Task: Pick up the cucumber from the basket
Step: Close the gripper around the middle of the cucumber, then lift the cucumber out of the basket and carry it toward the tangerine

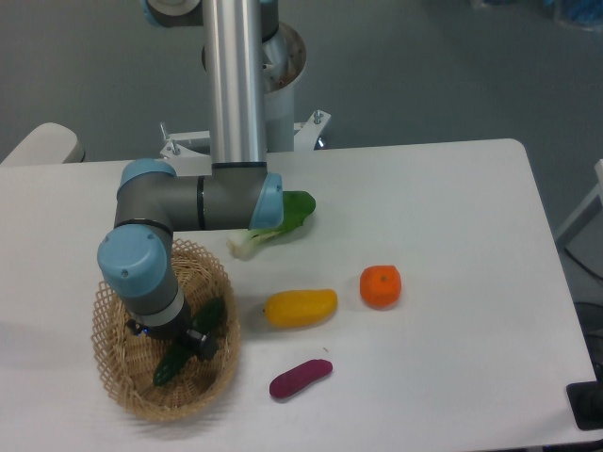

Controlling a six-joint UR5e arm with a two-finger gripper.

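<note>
The slim dark green bumpy cucumber (pixel 187 343) lies slantwise inside the oval tan woven wicker basket (pixel 118 377) at the near left of the white desk (pixel 452 235). The claw (pixel 198 341) sits on its middle; its grip cannot be told.

Single fixed camera, high front view, looking down over table (pixel 452 207).

A polished silver tube arm (pixel 236 85) meets grey cylindrical joints with light-blue end caps (pixel 139 268); the pincer (pixel 193 341) is small and black.
</note>
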